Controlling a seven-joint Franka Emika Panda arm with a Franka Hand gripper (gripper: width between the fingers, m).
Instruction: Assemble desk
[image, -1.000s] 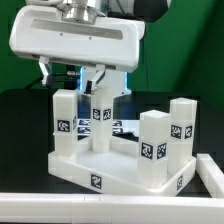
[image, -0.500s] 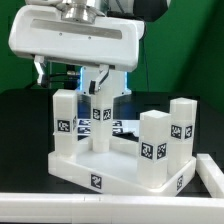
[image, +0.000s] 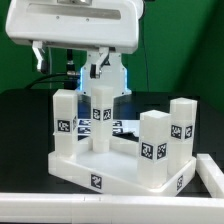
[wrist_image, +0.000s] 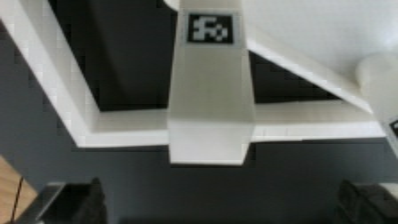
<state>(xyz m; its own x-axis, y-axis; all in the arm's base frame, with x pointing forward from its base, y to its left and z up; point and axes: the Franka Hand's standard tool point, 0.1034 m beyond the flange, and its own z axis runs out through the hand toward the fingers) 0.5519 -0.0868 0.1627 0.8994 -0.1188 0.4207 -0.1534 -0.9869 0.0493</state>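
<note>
The white desk top (image: 108, 170) lies upside down on the black table. Four square tagged legs stand on it: front left (image: 64, 120), back (image: 103, 115), back right (image: 182, 125) and front right (image: 152, 148). My gripper (image: 100, 68) hangs just above the front left leg, open and holding nothing. In the wrist view the front left leg (wrist_image: 210, 95) stands below my gripper (wrist_image: 221, 205). The dark fingers (wrist_image: 71, 200) are spread wide at the frame's edges. The top's rim (wrist_image: 107, 125) and another leg (wrist_image: 377, 85) show too.
A white ledge (image: 100, 208) runs along the table's front edge. A white raised edge (image: 208, 172) lies at the exterior view's right of the desk. A green backdrop (image: 20, 75) stands behind. Printed tags (image: 122, 126) show on the table behind the legs.
My gripper and the arm's white housing have risen, clear of the front left leg. The desk and its legs have not moved.
</note>
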